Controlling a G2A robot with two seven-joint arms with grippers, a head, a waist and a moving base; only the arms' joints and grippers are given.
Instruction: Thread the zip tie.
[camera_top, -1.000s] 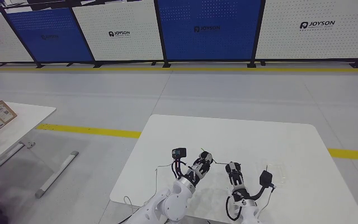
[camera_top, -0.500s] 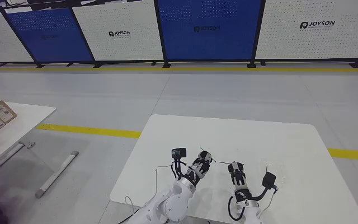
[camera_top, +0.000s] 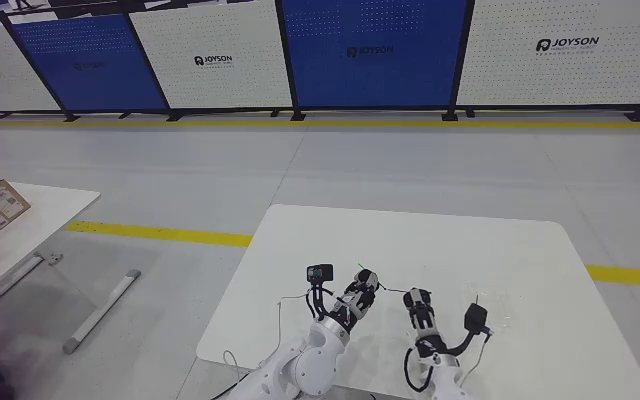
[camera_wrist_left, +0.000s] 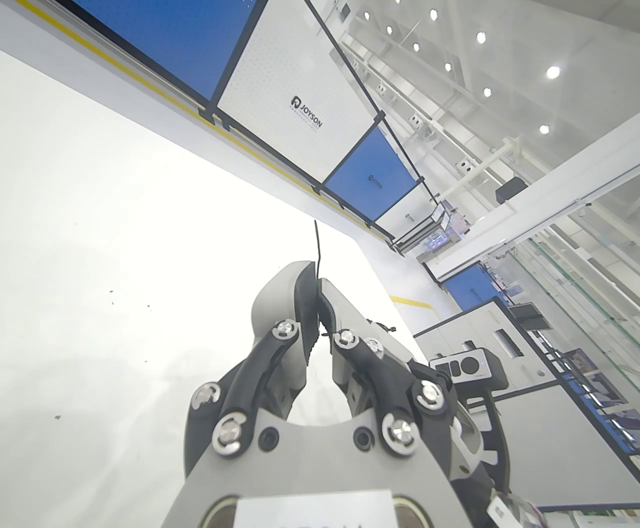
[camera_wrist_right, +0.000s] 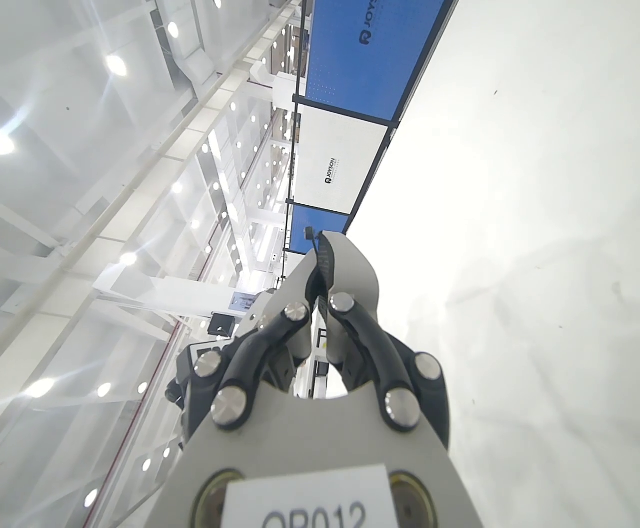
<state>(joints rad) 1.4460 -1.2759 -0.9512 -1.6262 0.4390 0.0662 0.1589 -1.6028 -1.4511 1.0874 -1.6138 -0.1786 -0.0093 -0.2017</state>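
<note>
A thin black zip tie (camera_top: 388, 289) spans the short gap between my two grippers above the white table (camera_top: 400, 235), near its front edge. My left gripper (camera_top: 368, 282) is shut on the strap. In the left wrist view the strap's thin tail (camera_wrist_left: 316, 242) pokes out past the closed fingertips of the left gripper (camera_wrist_left: 317, 280). My right gripper (camera_top: 413, 296) is shut on the other end. In the right wrist view the tie's small head (camera_wrist_right: 310, 232) sticks out just beyond the tips of the right gripper (camera_wrist_right: 320, 250).
A clear plastic tray (camera_top: 497, 312) lies on the table just right of the right arm. The table's far half is bare white surface. A second white table (camera_top: 40, 215) stands at the left, across the floor.
The right arm shifted slightly to the right and came back left. The left arm has stayed where it was, and both grippers kept hold of the tie.
</note>
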